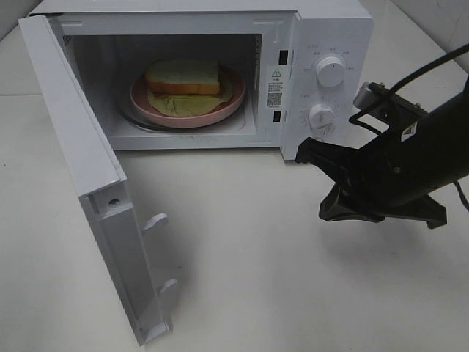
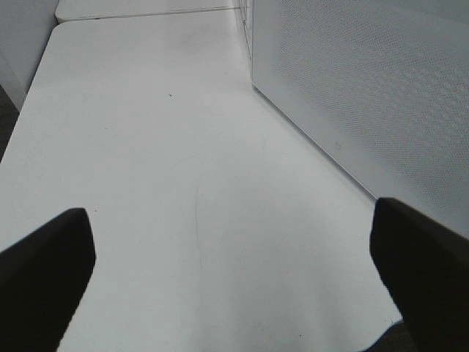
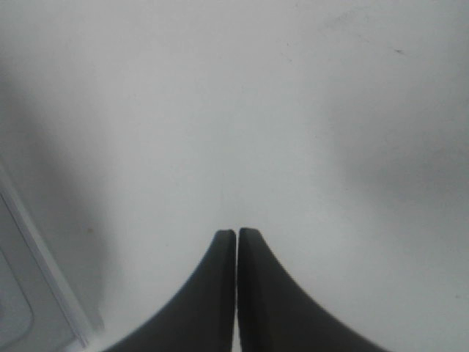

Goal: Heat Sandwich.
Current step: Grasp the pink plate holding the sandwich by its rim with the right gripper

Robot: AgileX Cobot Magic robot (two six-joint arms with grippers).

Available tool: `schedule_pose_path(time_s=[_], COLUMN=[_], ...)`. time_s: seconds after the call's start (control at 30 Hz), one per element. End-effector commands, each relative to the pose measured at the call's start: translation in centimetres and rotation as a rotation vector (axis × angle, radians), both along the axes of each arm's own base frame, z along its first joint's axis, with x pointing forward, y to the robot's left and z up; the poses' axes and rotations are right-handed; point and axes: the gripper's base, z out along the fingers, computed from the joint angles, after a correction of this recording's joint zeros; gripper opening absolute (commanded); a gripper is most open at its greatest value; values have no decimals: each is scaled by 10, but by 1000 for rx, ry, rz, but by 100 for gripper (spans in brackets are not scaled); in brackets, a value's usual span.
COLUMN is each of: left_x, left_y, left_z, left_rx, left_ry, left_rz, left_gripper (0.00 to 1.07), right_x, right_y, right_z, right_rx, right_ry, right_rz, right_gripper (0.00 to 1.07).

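One rough olive sandwich [image 1: 178, 104] on round pink plate [image 1: 187, 122]; left jaws released, right jaws clenched empty

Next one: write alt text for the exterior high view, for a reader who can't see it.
A white microwave sits with its door wide open, and inside, the sandwich lies on a round pink plate. The right gripper, fingers shut and holding nothing, hovers by the two control knobs, above the white table.

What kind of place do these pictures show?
Probably a test kitchen bench: a white microwave with its door open, a sandwich on a pink plate inside it, all on a plain white table.
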Motion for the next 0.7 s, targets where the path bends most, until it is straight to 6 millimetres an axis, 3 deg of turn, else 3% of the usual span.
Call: schedule_pose_path(time_s=[0.03, 0.4, 0.5, 0.6, 0.67, 0.7], left_x=[-3, -3, -3, -3, -3, -3], left_y=[-1, -1, -1, -1, -1, -1], left_z=[0, 0, 0, 0, 0, 0], left_rx=[-7, -7, -7, -7, -7, -7], left_ry=[-36, -36, -36, -36, -36, -36], left_rz=[0, 0, 0, 0, 0, 0], left_gripper=[98, 98, 98, 98, 98, 98], right_x=[1, 3, 5, 6, 7, 7], right_y=[-2, -6, -5, -5, -4, -4], right_z=[9, 36, 43, 45, 48, 48], right_rx=[-68, -304, -360, -388, -434, -434], right_ry=[6, 10, -57, -107, -192, -192], right_rz=[113, 617, 886, 1027, 1260, 1260], right_gripper=[5, 5, 5, 5, 5, 5])
